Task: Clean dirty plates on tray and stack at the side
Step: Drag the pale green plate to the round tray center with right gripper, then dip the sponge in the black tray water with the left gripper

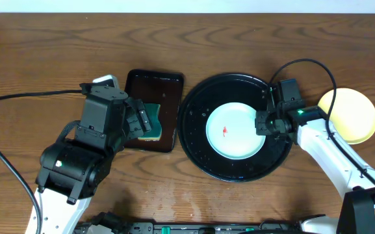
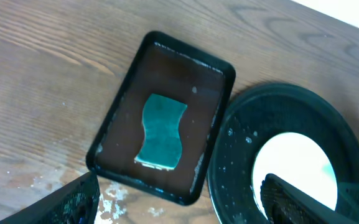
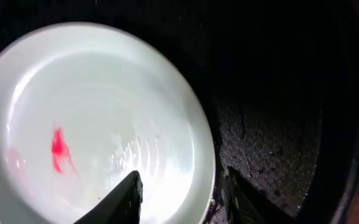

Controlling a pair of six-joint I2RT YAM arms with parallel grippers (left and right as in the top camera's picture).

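At the centre of the large round glossy black tray (image 1: 192,133) lies a pale mint-white round plate (image 1: 242,140) with a small red smear (image 1: 225,131). The right gripper (image 3: 182,183) straddles the plate's edge nearest the tray's right rim, fingers parted with that edge between them. Just off the tray's right side a pale yellow round plate (image 1: 349,117) rests on the brown wooden table (image 1: 44,58); just off its left side the left gripper (image 2: 180,183) hangs spread wide over a green sponge (image 2: 160,130) in a smaller dark rectangular tray (image 2: 122,106).
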